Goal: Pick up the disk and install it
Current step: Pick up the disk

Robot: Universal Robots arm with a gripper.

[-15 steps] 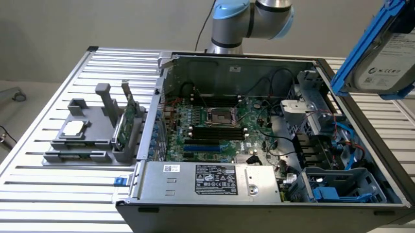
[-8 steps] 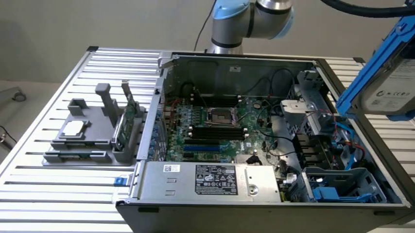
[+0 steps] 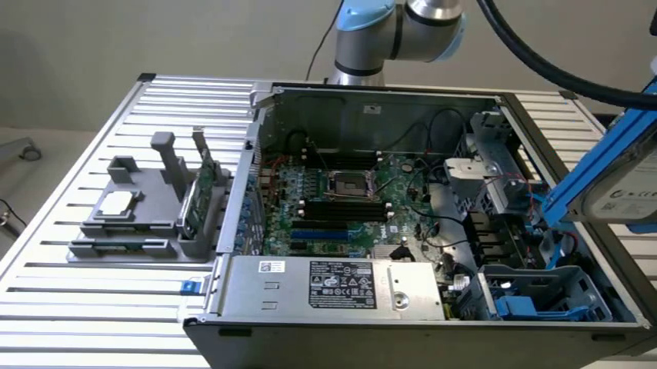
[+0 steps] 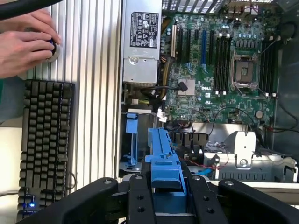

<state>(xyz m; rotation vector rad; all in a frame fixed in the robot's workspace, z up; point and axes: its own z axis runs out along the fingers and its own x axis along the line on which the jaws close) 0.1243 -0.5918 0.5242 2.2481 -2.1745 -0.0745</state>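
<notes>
1. Your pincer (image 4: 167, 196) is pinching the disk (image 4: 163, 149) by its blue carrier frame, one jaw on each side.
2. The disk's up over the open case (image 3: 390, 94); the motherboard (image 4: 215, 98) beyond the pincer reads "DELL".

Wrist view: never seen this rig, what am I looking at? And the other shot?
One robot arm works over an open PC case on a slatted table. The exterior view looks on from off the arm; the wrist view looks past the black jaws, shut on the disk, a drive in a blue frame. A grey holder on the table carries a chip and a green card. A person's hands and a keyboard lie beside the case.
</notes>
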